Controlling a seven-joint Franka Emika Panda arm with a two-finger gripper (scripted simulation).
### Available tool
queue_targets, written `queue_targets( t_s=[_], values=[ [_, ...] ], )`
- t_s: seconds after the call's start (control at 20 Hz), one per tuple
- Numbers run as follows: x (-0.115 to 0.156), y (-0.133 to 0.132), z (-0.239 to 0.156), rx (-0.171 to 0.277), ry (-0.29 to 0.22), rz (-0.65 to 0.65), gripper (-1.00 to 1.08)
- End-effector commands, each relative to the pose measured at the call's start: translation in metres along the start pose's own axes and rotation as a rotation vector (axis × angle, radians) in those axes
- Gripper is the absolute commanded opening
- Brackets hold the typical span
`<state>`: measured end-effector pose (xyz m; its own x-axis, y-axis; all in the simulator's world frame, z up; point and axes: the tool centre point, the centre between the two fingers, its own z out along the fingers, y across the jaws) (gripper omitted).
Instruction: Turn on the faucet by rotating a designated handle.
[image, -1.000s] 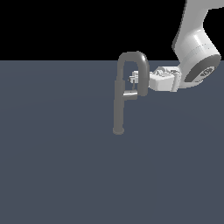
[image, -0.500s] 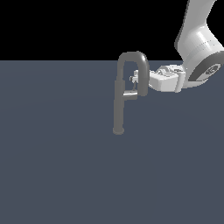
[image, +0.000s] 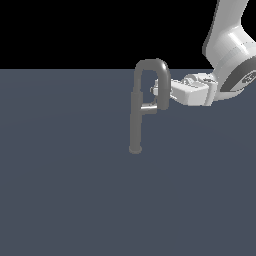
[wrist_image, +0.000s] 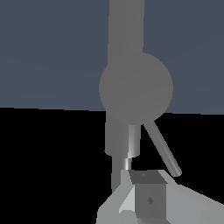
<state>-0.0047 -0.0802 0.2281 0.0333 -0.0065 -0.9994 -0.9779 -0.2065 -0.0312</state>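
Observation:
The tall grey faucet (image: 135, 120) stands on the dark floor, and its gooseneck spout (image: 163, 85) curves over toward the exterior view's right. The thin silver handle (image: 149, 108) juts from the stem toward the spout's end. My gripper (image: 155, 92) sits just behind the spout end and slightly above the handle, with its fingers together and nothing between them. In the wrist view the stem (wrist_image: 126, 30), the round spout end (wrist_image: 135, 87) and the slanted handle bar (wrist_image: 162, 151) lie just past my fingertips (wrist_image: 148, 199).
The white arm (image: 230, 50) comes in from the exterior view's upper right. The flat dark grey floor (image: 75, 200) spreads around the faucet's round base (image: 135, 149).
The arm's wrist body has shifted slightly toward the exterior view's right. The fingertips stay by the spout end, and the handle shows no clear turn.

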Motion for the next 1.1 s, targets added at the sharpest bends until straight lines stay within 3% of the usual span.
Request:
queue_targets(
  t_s=[0.0,0.2,0.3,0.65,0.7,0.75,1.05],
  values=[
    [0.008,0.014,0.000,-0.004,-0.010,0.017,-1.00],
    [0.015,0.028,0.000,-0.006,-0.013,0.023,-1.00],
    [0.003,0.020,0.000,-0.008,-0.006,0.002,-1.00],
    [0.039,0.046,0.000,-0.006,-0.013,0.024,-1.00],
    [0.039,0.046,0.000,-0.006,-0.013,0.024,-1.00],
    [0.014,0.034,0.000,-0.014,-0.003,-0.018,-1.00],
    [0.059,0.047,0.001,-0.007,-0.012,0.018,-1.00]
  ],
)
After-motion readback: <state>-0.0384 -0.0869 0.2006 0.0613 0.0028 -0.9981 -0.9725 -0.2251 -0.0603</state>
